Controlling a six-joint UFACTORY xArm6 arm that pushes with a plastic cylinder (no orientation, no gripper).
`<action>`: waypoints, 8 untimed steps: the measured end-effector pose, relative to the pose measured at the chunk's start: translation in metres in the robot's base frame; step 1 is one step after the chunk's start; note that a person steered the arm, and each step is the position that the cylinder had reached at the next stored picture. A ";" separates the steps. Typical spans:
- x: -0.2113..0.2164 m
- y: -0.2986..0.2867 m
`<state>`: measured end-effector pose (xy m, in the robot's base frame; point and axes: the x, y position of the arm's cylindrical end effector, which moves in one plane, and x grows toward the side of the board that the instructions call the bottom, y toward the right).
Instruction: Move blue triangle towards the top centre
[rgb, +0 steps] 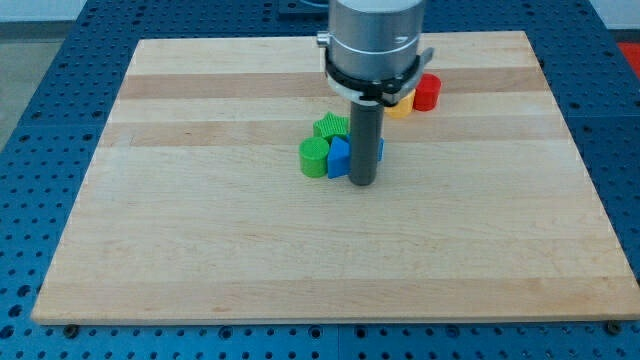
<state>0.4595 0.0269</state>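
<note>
- Wooden board (200, 250) lies on a blue perforated table (40, 120); board fills most of the view.
- My tip (362, 184) sits just right of board centre, at the lower end of the dark rod (364, 140), which hangs from the grey arm housing (375, 40) at the view's top.
- No claw on this rig, so nothing to call wide, narrow or holding – just the bare rod.
- Blue triangle (340, 157) is just left of the rod, touching or near-touching it; can't tell which. It lies near the board's middle, a bit above the tip in the view.
- A bit of blue also shows at the rod's right edge (380, 150); can't tell if it's the same block or another one.
- Green cylinder (314, 157) sits against the blue triangle's left side.
- Green star (331, 127) is just above those two, close-packed w/ them, partly behind the rod.
- Red cylinder (427, 92) stands toward the view's top right of the cluster, apart from it.
- Yellow block (401, 105) is beside the red cylinder on its left, mostly hidden by the arm housing; shape unclear.
</note>
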 end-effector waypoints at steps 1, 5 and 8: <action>-0.009 -0.001; -0.010 -0.053; -0.045 -0.021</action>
<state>0.4140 0.0063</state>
